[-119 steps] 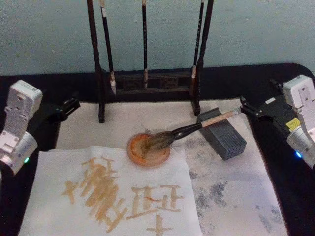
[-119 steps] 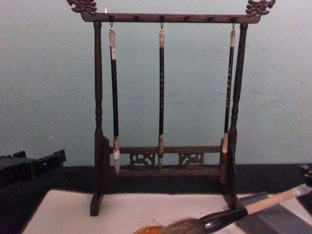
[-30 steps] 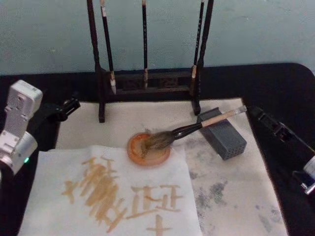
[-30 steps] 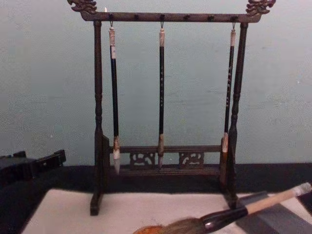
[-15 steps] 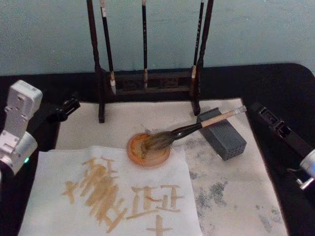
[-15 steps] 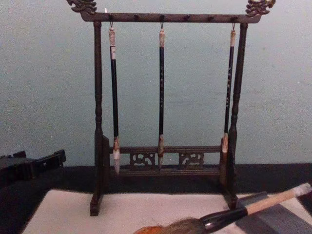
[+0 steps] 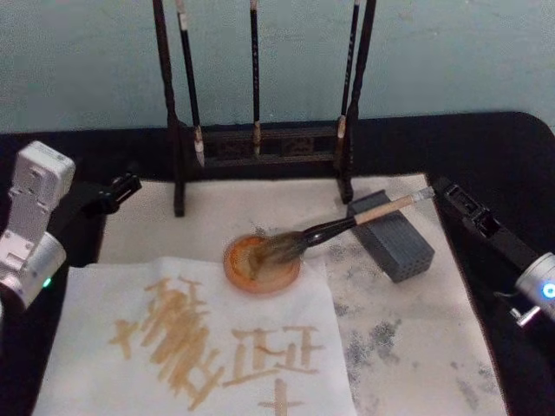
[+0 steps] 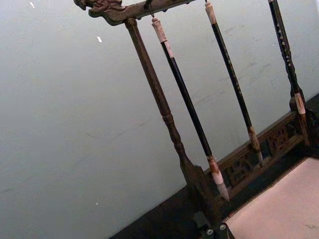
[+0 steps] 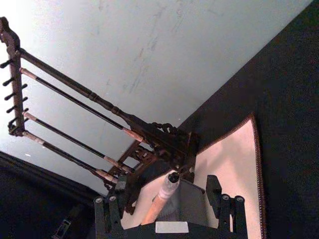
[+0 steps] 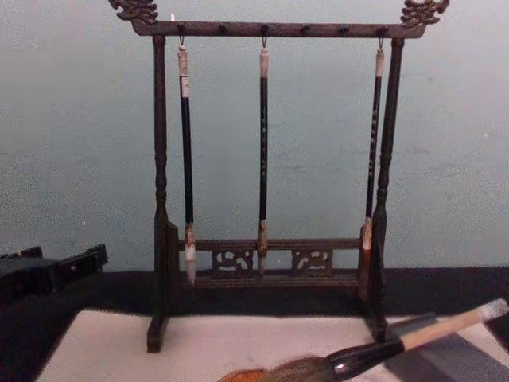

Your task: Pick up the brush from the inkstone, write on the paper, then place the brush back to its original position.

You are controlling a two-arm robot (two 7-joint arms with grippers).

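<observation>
The right gripper [image 9: 164,198] had its jaws spread wide and held nothing. In its wrist view the white end cap of the brush [image 7: 373,213] sat in the gap between them, touched by neither. From the head view that gripper lay at the right middle of the frame, its tip just beside the brush's end.

The brush rested near the frame's centre, with its bristles in the round orange inkstone [image 7: 276,279] and its handle sloping up and right across a grey block [image 7: 399,247].

The left gripper [image 7: 117,191] sat at the left edge over the black desk [image 7: 512,156], well apart from the brush. It gaped wide and gripped nothing.

The head view took in the paper [image 7: 95,303] at lower left, marked with brown strokes and lying on a pale felt mat [image 7: 408,347]. The chest view took in the wooden rack [image 10: 161,199] up to its carved top rail [image 10: 278,29].

I counted three thin brushes [image 10: 263,159] hanging there, and one large brush, one inkstone, one block and one sheet.
</observation>
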